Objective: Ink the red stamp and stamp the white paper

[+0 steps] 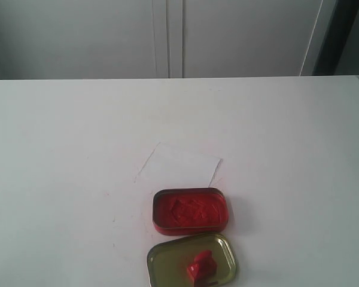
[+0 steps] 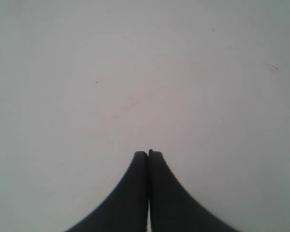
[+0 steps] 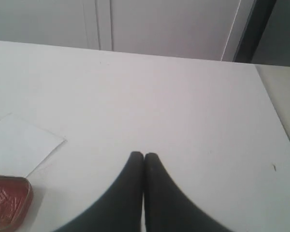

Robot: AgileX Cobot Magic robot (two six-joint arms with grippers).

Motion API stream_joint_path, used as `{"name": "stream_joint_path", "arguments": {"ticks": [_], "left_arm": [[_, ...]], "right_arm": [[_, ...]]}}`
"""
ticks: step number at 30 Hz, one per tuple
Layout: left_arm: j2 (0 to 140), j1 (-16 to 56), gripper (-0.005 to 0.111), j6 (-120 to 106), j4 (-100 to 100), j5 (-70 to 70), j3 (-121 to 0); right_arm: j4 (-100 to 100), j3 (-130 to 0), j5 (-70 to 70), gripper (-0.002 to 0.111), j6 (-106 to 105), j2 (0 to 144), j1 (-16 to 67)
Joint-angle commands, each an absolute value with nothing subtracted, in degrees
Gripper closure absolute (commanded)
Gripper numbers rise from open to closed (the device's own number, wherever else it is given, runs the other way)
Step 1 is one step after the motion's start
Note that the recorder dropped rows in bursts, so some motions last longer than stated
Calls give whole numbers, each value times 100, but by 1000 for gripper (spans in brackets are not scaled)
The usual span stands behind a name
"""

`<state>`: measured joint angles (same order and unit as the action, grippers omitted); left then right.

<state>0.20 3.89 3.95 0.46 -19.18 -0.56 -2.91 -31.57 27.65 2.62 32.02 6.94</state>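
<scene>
Left gripper (image 2: pixel 148 153) hangs over the table (image 2: pixel 135 72), fingers pressed together. The white paper (image 1: pixel 179 164) lies just behind the open tin (image 1: pixel 190 210). The red stamp (image 1: pixel 201 266) sits in the gold lid (image 1: pixel 161 260) (light, hard, likely slick; pinch its knob). Right gripper (image 3: pixel 144 155): fingers pressed together too.

Table (image 1: pixel 60 149): white | ink tin (image 1: pixel 191 228): seen open, red paste exposed | gold lid (image 1: pixel 167 257): laid inner side up, just beside tin | grey panels (image 1: pixel 167 36): seen behind table

The left gripper (image 2: pixel 148 153) and right gripper (image 3: pixel 144 155) have jaws pressed together, empty.
</scene>
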Motion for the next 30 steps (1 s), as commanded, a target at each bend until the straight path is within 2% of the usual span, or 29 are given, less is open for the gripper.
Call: {"name": "stream_joint_path", "arguments": {"ticks": [1,12,22,30], "left_arm": [[0,385,107,406,47,-2011,0],[0,385,107,406,47,-2011,0],[0,385,107,406,47,-2011,0],[0,385,107,406,47,-2011,0]], "right_arm": [[-298,-3556,3276,108,285,3703,671],[-83,-4345,4263,108,257,4987,683],[1077,-4526,4369,108,-732,5643,707],[1074,-4526,4381,108,-843,5983,1334]]}}
